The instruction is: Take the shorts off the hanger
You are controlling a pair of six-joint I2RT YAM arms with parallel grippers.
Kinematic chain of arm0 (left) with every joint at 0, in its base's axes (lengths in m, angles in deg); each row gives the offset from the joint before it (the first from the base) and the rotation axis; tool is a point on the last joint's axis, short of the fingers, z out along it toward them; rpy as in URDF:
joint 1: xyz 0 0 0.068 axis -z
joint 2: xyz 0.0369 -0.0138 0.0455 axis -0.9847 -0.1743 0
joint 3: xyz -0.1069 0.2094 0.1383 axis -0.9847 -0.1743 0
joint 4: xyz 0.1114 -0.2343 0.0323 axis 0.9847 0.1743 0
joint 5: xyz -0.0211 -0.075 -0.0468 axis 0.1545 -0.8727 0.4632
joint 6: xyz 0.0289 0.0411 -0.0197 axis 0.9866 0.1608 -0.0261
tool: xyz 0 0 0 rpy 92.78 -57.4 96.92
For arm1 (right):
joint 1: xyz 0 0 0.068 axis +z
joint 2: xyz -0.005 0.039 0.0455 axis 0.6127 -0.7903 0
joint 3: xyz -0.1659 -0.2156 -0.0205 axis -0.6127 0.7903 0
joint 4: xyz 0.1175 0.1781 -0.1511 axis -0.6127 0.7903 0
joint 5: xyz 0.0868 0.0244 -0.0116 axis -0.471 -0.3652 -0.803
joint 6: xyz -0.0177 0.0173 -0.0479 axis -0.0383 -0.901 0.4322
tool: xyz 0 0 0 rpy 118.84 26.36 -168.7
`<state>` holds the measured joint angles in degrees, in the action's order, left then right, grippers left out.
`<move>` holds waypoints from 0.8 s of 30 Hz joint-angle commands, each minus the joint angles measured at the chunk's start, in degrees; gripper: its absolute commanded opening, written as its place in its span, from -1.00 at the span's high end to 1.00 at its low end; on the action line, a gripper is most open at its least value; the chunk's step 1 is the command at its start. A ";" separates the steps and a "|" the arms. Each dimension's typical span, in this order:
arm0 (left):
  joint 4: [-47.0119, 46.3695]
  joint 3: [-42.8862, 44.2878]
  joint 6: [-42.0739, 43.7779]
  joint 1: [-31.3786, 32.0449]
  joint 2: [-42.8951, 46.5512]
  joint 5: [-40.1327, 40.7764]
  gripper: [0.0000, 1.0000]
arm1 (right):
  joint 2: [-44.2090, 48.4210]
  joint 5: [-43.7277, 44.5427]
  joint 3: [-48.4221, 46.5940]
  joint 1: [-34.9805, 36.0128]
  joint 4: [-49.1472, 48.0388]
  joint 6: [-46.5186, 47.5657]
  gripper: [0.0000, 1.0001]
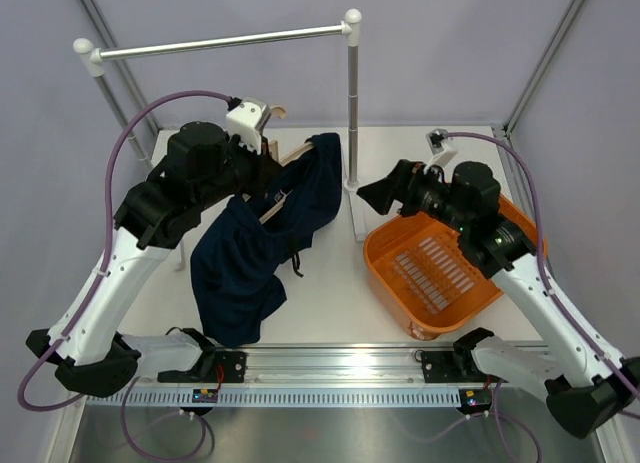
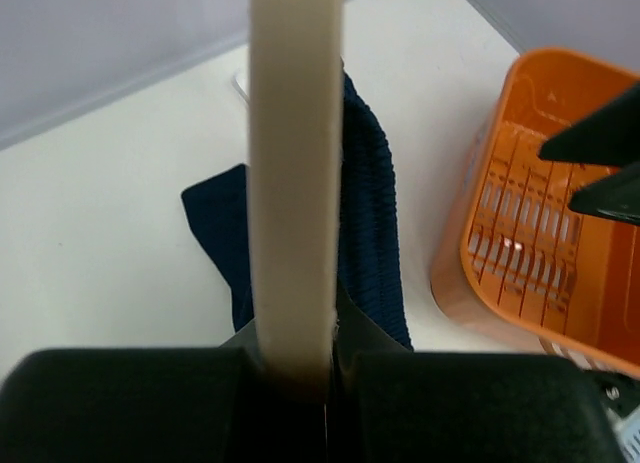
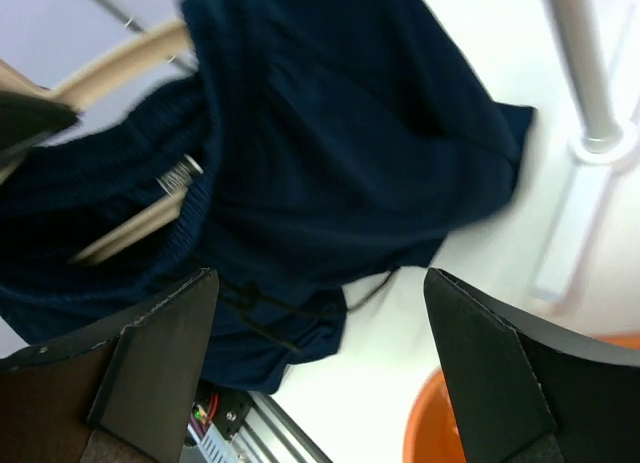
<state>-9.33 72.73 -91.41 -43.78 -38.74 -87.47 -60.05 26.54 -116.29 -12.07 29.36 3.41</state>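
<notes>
– What lies on the white table (image 1: 330,283)?
– The dark blue shorts (image 1: 245,263). They hang on the hanger (image 1: 290,155), and the bottom part droops onto the table. An orange basket (image 1: 372,258) sits to the right.
– Who holds the hanger?
– The left pincer (image 2: 295,358) is clamped on it. The right pincer (image 3: 318,275) is wide apart near the shorts, holding nothing.

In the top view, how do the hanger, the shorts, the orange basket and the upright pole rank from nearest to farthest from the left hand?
1. hanger, gripped in the left hand itself.
2. shorts, draped over the hanger, just to the right.
3. upright pole, farther right, beyond the shorts.
4. orange basket, farthest right.
</notes>
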 commanded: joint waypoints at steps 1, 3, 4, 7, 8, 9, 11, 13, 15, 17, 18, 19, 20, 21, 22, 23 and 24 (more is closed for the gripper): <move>-3.87 -3.34 -0.92 0.99 3.45 -2.60 1.00 | -3.90 6.16 -5.16 6.09 -3.69 1.89 -0.85; -3.78 -4.58 -1.01 1.34 4.16 -2.60 1.00 | -6.89 8.35 -7.88 9.33 -3.42 2.42 -0.83; -3.78 -5.37 -1.01 1.43 4.69 -2.86 1.00 | -7.77 9.05 -8.76 10.22 -3.16 2.94 -0.83; -3.70 -6.52 -1.01 1.87 6.00 -3.65 1.00 | -11.02 11.96 -12.02 12.51 -2.11 3.91 -0.83; -3.70 -6.78 -0.92 1.96 6.27 -3.83 1.00 | -12.59 13.09 -12.63 12.78 -2.02 4.00 -0.82; -3.52 -6.96 -0.92 2.05 6.45 -4.00 1.00 | -13.13 13.37 -13.60 13.04 -1.93 4.09 -0.80; -3.08 -7.23 -0.66 2.14 6.62 -4.62 1.00 | -15.06 14.07 -14.39 13.48 -2.02 4.09 -0.76; -2.56 -7.31 -0.57 2.31 6.71 -4.88 1.00 | -16.38 14.60 -15.97 13.75 -1.49 4.00 -0.67; -2.47 -7.75 -0.31 2.40 6.98 -4.97 1.00 | -18.32 15.04 -17.38 14.27 -1.14 4.09 -0.61; -2.47 -7.93 -0.13 2.49 7.24 -4.80 1.00 | -20.16 15.48 -18.26 14.89 -0.35 4.18 -0.55; -2.47 -8.10 -0.05 2.49 7.42 -4.71 1.00 | -20.60 15.48 -18.96 15.06 -0.09 4.27 -0.54; -2.38 -8.11 0.04 2.49 7.50 -4.71 1.00 | -21.65 15.65 -19.40 15.24 -0.17 4.18 -0.53; -2.47 -8.11 0.04 2.49 7.59 -4.71 1.00 | -22.01 15.65 -19.67 15.59 -0.17 4.27 -0.52; -2.47 -8.28 0.13 2.49 7.59 -4.62 1.00 | -22.54 15.65 -20.28 15.77 0.00 4.27 -0.51; -2.38 -8.37 0.22 2.49 7.59 -4.53 1.00 | -23.41 15.65 -20.63 16.03 0.27 4.27 -0.50; -2.38 -8.37 0.31 2.49 7.59 -4.62 1.00 | -23.86 15.74 -21.07 16.21 0.53 4.36 -0.49; -2.38 -8.20 0.31 2.49 7.51 -4.62 1.00 | -24.30 16.00 -21.77 16.38 1.23 4.36 -0.48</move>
<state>-8.02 64.19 -91.71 -41.59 -33.04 -90.49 -83.52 40.36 -134.54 3.29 30.34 6.78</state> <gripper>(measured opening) 0.060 0.747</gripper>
